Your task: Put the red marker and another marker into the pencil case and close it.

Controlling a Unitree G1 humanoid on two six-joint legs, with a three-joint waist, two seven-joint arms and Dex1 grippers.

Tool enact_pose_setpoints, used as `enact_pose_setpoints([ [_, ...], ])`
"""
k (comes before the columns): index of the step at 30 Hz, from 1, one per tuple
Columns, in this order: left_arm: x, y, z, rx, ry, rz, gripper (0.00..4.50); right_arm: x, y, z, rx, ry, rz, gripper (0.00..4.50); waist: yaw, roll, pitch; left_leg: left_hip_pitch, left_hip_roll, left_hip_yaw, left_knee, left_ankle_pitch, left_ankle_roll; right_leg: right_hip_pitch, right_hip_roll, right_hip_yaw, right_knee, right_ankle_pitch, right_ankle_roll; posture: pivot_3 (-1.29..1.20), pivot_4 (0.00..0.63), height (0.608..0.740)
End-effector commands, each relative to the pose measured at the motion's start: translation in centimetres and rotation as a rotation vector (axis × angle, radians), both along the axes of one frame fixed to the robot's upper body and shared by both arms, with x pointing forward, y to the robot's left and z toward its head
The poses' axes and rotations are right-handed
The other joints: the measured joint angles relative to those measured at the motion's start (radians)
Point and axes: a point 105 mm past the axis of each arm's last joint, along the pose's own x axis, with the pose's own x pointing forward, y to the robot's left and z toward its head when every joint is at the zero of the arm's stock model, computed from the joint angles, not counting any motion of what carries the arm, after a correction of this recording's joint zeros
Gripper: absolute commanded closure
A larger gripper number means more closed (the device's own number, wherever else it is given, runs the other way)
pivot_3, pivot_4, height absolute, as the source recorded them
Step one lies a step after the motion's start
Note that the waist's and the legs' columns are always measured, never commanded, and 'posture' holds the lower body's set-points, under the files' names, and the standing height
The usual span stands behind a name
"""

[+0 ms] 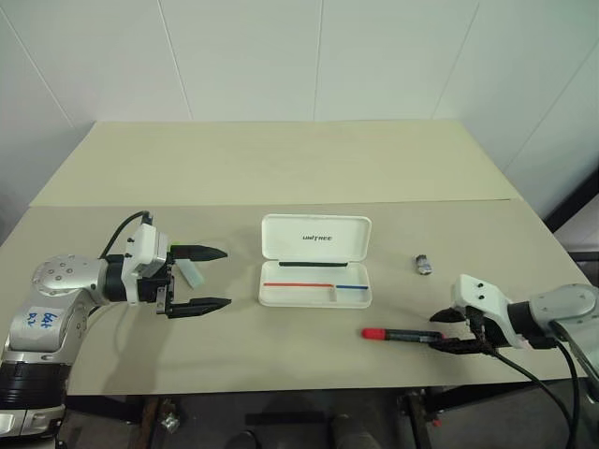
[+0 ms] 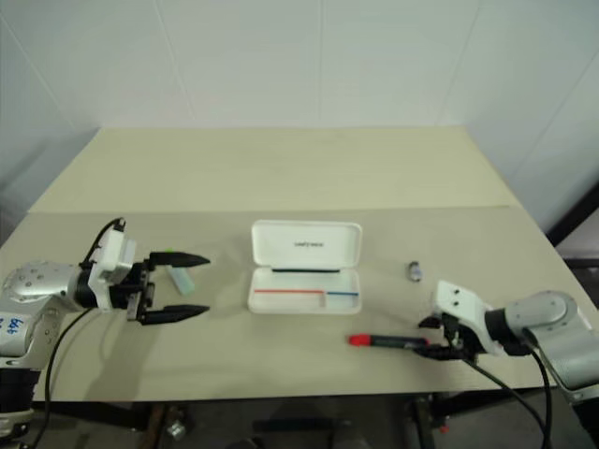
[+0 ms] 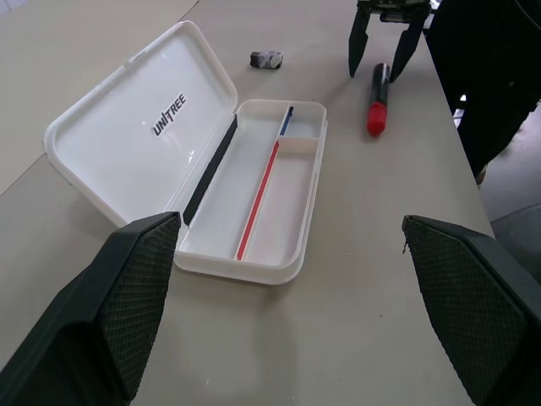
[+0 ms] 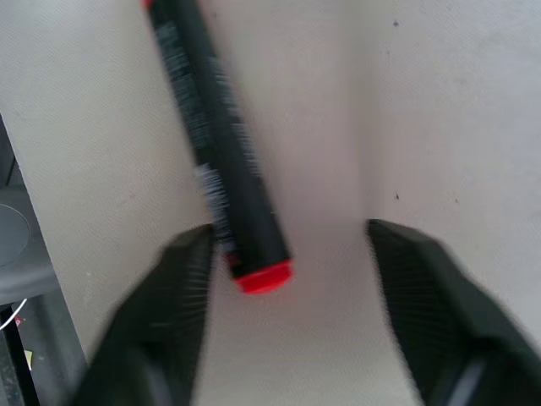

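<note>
Pencil case (image 1: 315, 271) sits open near the middle of the tabletop (image 1: 281, 168), lid flipped back toward the far edge, tray side toward the near edge; the tray looks empty apart from its red and blue stripe, so neither marker is in yet. Red marker (image 1: 402, 334) lies flat on the tabletop close to the near edge, toward the right side, well apart from the case, red cap end pointing toward the case side. Right gripper (image 1: 449, 332) is down at the marker's black tail end; in the right wrist view its fingers (image 4: 169, 313) stand either side of the barrel with gaps still visible, part-way spread, one nearly touching, not pinching it yet. Left gripper (image 1: 198, 278) hovers off the tabletop toward the left edge, fingers spread wide with nothing between them. The other marker (image 1: 189, 272), pale barrel with a green cap, lies on the tabletop behind the left fingers, partly hidden by them. Small grey object (image 1: 424, 264) lies right of the case; not part of the job. Progress judgement: early stage, case open and ready. Left to do: grasp the red marker, place it in the tray, do the same with the green-capped one, then shut the lid.
</note>
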Motion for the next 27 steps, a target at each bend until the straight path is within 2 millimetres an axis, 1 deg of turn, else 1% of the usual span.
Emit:
enact_pose_setpoints([
  [1, 0.0, 0.2, 0.7, 0.013, -0.034, 0.006, 0.00, -0.1, 1.2, 0.1, 0.019, -0.018, 0.054, 3.16, 0.000, 0.000, 0.000, 0.000, 0.000, 0.000, 0.000, 0.000, 0.000, 0.000, 0.000, 0.000, 0.000, 0.000, 0.000, 0.00, 0.150, 0.740],
  [2, 0.0, 0.2, 0.7, 0.012, -0.034, 0.009, 0.00, 0.0, 1.3, 0.1, 0.020, -0.020, 0.057, 3.55, 0.000, 0.000, 0.000, 0.000, 0.000, 0.000, 0.000, 0.000, 0.000, 0.000, 0.000, 0.000, 0.000, 0.000, 0.000, 0.00, 0.150, 0.740],
  [3, 0.0, 0.3, 0.7, 0.011, -0.035, 0.012, 0.00, 0.0, 1.4, 0.1, 0.021, -0.021, 0.058, 3.81, 0.000, 0.000, 0.000, 0.000, 0.000, 0.000, 0.000, 0.000, 0.000, 0.000, 0.000, 0.000, 0.000, 0.000, 0.000, 0.00, 0.150, 0.740],
  [4, 0.0, 0.3, 0.6, 0.010, -0.035, 0.014, 0.00, 0.0, 1.4, 0.1, 0.021, -0.022, 0.059, 3.88, -0.001, 0.000, 0.000, 0.000, 0.000, 0.000, 0.000, 0.000, 0.000, 0.000, 0.000, 0.000, 0.000, 0.000, 0.000, 0.00, 0.150, 0.740],
  [10, 0.2, 0.3, 0.4, 0.008, -0.036, 0.021, 0.00, 0.3, 1.3, 0.5, 0.011, -0.049, 0.062, 3.88, -0.001, 0.000, 0.000, 0.001, 0.000, 0.000, 0.000, 0.000, 0.000, 0.000, 0.000, 0.000, 0.001, 0.000, 0.000, 0.00, 0.150, 0.740],
  [13, 0.2, 0.4, 0.4, 0.008, -0.037, 0.024, 0.00, 0.2, 0.7, 1.3, 0.006, -0.064, 0.103, 3.88, 0.000, 0.000, 0.000, 0.001, 0.000, 0.000, 0.001, 0.000, 0.000, 0.000, 0.000, 0.000, 0.001, 0.000, 0.000, 0.00, 0.150, 0.740],
  [18, 0.4, 0.5, 0.3, 0.011, -0.040, 0.026, 0.00, -0.3, -1.0, 2.6, -0.057, -0.072, 0.172, 3.88, 0.002, 0.000, 0.000, 0.000, 0.000, 0.000, 0.001, 0.000, 0.000, 0.000, 0.000, 0.000, 0.000, 0.000, 0.000, 0.00, 0.150, 0.740],
  [20, 0.5, 0.7, 0.2, 0.015, -0.041, 0.028, 0.00, -0.4, -1.4, 3.7, -0.065, -0.078, 0.205, 3.88, 0.001, 0.000, 0.000, 0.000, 0.000, 0.000, 0.001, 0.000, 0.000, 0.000, 0.000, 0.000, 0.001, 0.000, 0.000, 0.00, 0.150, 0.740],
  [22, 0.6, 0.9, 0.1, 0.019, -0.042, 0.035, 0.00, -0.5, -1.2, 5.0, -0.057, -0.086, 0.244, 3.88, -0.001, 0.000, 0.000, 0.000, 0.000, 0.000, 0.000, 0.000, 0.000, 0.000, 0.000, 0.000, 0.001, 0.000, 0.000, 0.00, 0.150, 0.740],
  [24, 0.7, 1.2, 0.1, 0.023, -0.045, 0.044, 0.00, 0.0, -0.5, 6.4, -0.038, -0.120, 0.267, 3.88, -0.005, 0.000, 0.000, 0.001, 0.000, 0.000, 0.001, 0.000, 0.000, 0.000, 0.000, 0.000, 0.002, 0.000, 0.000, 0.00, 0.150, 0.740],
  [27, 0.8, 1.5, 0.0, 0.024, -0.049, 0.056, 0.00, 1.9, 1.8, 8.4, 0.003, -0.210, 0.281, 3.88, -0.007, 0.001, 0.001, 0.001, 0.000, 0.000, 0.002, 0.000, 0.000, 0.000, 0.000, 0.000, 0.003, 0.000, 0.000, 0.00, 0.150, 0.740],
])
